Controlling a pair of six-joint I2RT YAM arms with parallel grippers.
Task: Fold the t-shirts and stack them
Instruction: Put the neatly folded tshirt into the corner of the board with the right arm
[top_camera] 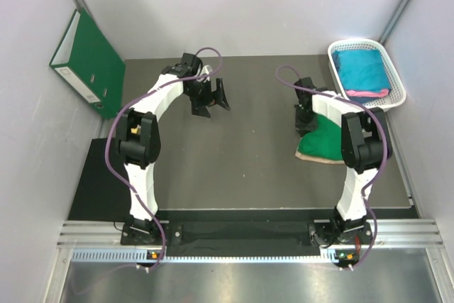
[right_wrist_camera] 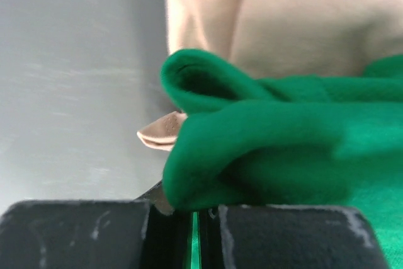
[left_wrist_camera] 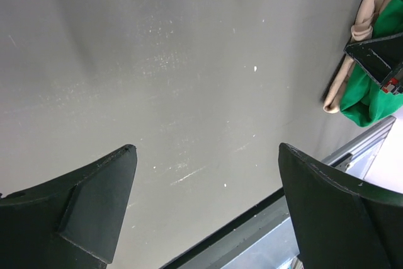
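Note:
A bright green t-shirt (top_camera: 325,140) lies bunched at the right of the mat, on top of a beige-pink t-shirt (top_camera: 319,159). My right gripper (top_camera: 306,123) is shut on an edge of the green t-shirt (right_wrist_camera: 283,149); a thin strip of green cloth shows between the closed jaws of this gripper (right_wrist_camera: 195,211). The beige-pink t-shirt (right_wrist_camera: 283,17) shows behind it. My left gripper (top_camera: 210,97) hangs open over bare mat at the back centre, its fingers (left_wrist_camera: 94,206) wide apart and holding nothing. From the left wrist, the green t-shirt (left_wrist_camera: 371,99) lies far to the right.
A white basket (top_camera: 394,69) at the back right holds a folded teal t-shirt (top_camera: 360,67) on a pink one (top_camera: 369,93). A dark green binder (top_camera: 89,62) leans on the left wall. The dark mat (top_camera: 241,154) ends at a metal rail near the arm bases.

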